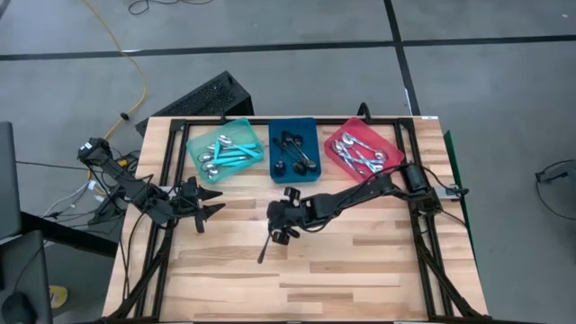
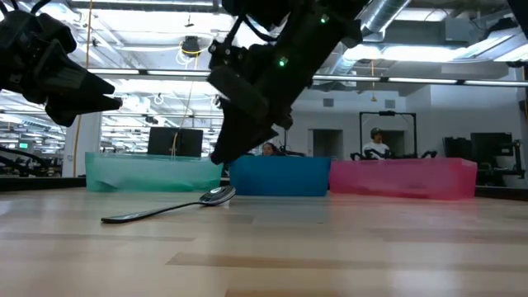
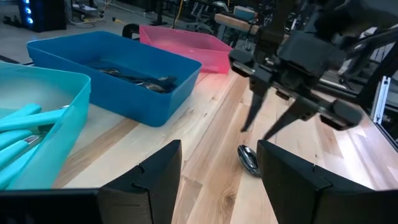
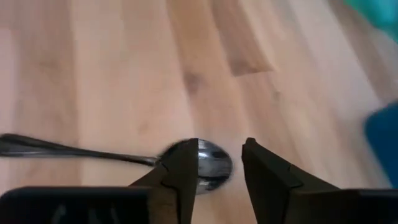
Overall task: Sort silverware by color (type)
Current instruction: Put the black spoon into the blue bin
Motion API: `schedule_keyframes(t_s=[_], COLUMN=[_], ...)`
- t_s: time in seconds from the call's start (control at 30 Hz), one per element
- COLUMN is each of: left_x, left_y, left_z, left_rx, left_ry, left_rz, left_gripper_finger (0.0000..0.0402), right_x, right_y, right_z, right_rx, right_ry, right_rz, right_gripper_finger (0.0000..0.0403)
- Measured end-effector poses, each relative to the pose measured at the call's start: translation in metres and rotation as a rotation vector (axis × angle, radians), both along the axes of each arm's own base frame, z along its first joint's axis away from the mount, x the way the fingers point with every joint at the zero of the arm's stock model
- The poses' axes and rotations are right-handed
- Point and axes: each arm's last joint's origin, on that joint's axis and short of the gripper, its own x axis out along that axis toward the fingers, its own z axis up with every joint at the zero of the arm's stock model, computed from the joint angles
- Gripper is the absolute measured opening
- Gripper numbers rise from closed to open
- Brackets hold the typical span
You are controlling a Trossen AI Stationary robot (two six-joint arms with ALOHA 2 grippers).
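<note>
Right gripper (image 1: pixel 280 232) is hanging over the middle of the tabletop (image 1: pixel 360 270), its two dark fingers (image 4: pixel 180 171) standing apart and pointing down at a single spoon (image 2: pixel 165 208). In the right wrist view the left finger is over the spoon's shiny bowl, the right one just past its tip, with a gap between finger and metal, so nothing is being gripped. The spoon is lying flat on the bare wood, its dark handle pointing toward the near edge of the tabletop and its bowl toward the trays; the low view is showing it resting mostly in front of the teal tray.

Left gripper (image 1: pixel 205 206) is waiting near the left edge of the tabletop, just in front of the teal tray (image 1: pixel 227 126), with its fingers spread wide and empty.

Along the far edge three trays are sitting side by side. The teal tray, nearest the far left corner, is holding the teal-handled spoons (image 1: pixel 227 153). The blue tray (image 1: pixel 292 126) in the middle is holding the black spoons (image 1: pixel 293 153). The pink tray (image 1: pixel 347 126), toward the far right corner, is holding the silver spoons (image 1: pixel 362 155). Beyond the tabletop the low view is looking into a large room where a seated person (image 2: pixel 377 142) is showing behind the pink tray.
</note>
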Motion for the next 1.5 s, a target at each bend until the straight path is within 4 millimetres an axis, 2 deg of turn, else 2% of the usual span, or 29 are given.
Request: schedule_keyframes(t_s=[0.13,0.23,0.37,0.53,0.87,1.03,1.17,1.5], left_x=[0.000,0.000,0.000,0.000,0.000,0.000,0.000,0.000], left_y=[0.000,0.000,0.000,0.000,0.000,0.000,0.000,0.000], left_z=[0.000,0.000,0.000,0.000,0.000,0.000,0.000,0.000], left_rx=[0.000,0.000,0.000,0.000,-0.002,-0.001,-0.001,-0.002], left_ry=[0.000,0.000,0.000,0.000,0.000,0.000,0.000,-0.001], left_rz=[0.000,0.000,-0.001,-0.001,-0.003,-0.002,-0.002,0.001], left_gripper_finger=[0.0194,0.0194,0.0194,0.0194,0.0194,0.0194,0.0194,0.0194], right_x=[-0.002,-0.001,0.001,0.004,0.003,0.006,0.009,0.009], right_y=[-0.003,-0.005,-0.008,-0.007,-0.010,-0.008,-0.007,-0.012], right_z=[0.002,0.006,-0.012,-0.022,-0.024,-0.036,-0.045,-0.045], right_rx=[-0.032,0.007,0.052,0.058,0.076,0.115,0.137,0.159], right_ry=[0.005,-0.008,0.045,0.048,0.058,0.070,0.072,0.078], right_rz=[-0.022,-0.027,-0.026,-0.026,-0.018,0.014,0.025,0.013], right_gripper_finger=[0.0174,0.0206,0.0241,0.0245,0.0227,0.0209,0.0190,0.0118])
